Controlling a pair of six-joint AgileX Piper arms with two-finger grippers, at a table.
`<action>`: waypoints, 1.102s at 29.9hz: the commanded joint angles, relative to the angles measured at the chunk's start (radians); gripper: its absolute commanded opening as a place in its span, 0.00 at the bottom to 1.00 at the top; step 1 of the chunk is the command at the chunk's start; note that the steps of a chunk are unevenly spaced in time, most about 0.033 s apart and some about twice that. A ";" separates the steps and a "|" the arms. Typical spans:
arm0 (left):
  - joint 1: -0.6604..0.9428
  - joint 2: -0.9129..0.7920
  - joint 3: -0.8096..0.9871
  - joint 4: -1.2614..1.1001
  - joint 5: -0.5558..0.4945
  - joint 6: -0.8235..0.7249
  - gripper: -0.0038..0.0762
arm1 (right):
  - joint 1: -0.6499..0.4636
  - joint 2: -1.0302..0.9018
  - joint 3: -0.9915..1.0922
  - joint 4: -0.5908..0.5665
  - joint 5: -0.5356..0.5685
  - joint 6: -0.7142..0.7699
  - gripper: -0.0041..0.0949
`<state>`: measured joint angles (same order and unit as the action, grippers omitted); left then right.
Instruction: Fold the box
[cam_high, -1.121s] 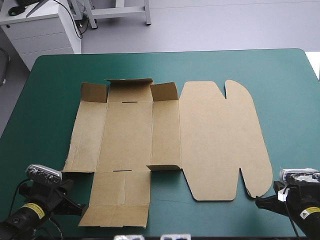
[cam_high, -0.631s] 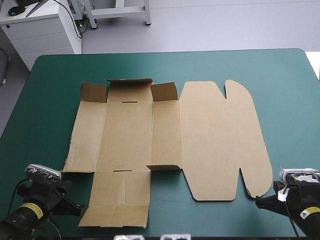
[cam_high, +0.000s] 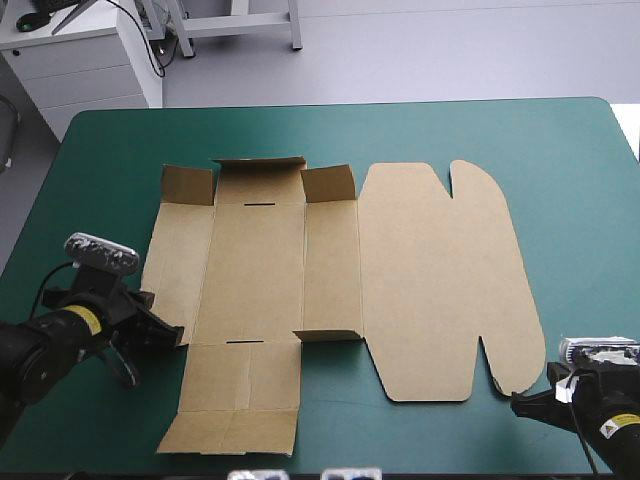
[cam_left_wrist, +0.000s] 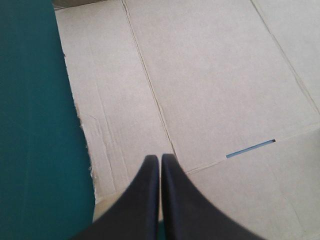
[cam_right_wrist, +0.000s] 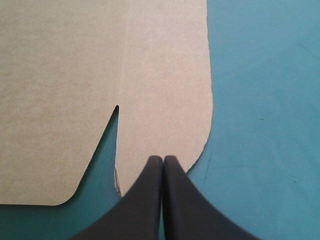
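The brown box (cam_high: 330, 270) lies flat in the middle of the teal-green cover (cam_high: 560, 180). Only the small flaps (cam_high: 328, 183) at its 12 o'clock side and at the near end of its right wall stand up. The left gripper (cam_high: 176, 335) has just moved up to the box's 8 o'clock edge, its fingers closed on nothing. The right gripper (cam_high: 518, 403) has stayed at 5 o'clock, also closed and empty. Folding probably starts with the left wall.

You will find the box (cam_high: 330, 270) lying flat at the middle of the table (cam_high: 590, 200), with its lid panel (cam_high: 440, 280) on the right. The left gripper (cam_high: 178, 335) sits at the near corner of the box's leftmost panel. The right gripper (cam_high: 515, 403) sits just beside the lid panel's near right corner, close to the table's near edge.
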<state>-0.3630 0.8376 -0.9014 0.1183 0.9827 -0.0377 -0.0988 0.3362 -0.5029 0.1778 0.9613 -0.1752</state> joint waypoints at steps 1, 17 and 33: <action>-0.005 0.105 -0.085 0.025 -0.043 -0.003 0.04 | 0.003 0.009 -0.023 0.006 -0.058 -0.011 0.03; 0.709 0.483 -0.335 -0.636 0.084 0.483 0.04 | 0.003 0.009 -0.023 0.006 -0.058 -0.011 0.03; 0.976 0.722 -0.333 -0.756 0.312 0.676 0.04 | 0.003 0.009 -0.023 0.004 -0.058 -0.009 0.03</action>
<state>0.6118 1.5669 -1.2047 -0.5635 1.2127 0.5875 -0.0988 0.3362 -0.5029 0.1778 0.9613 -0.1752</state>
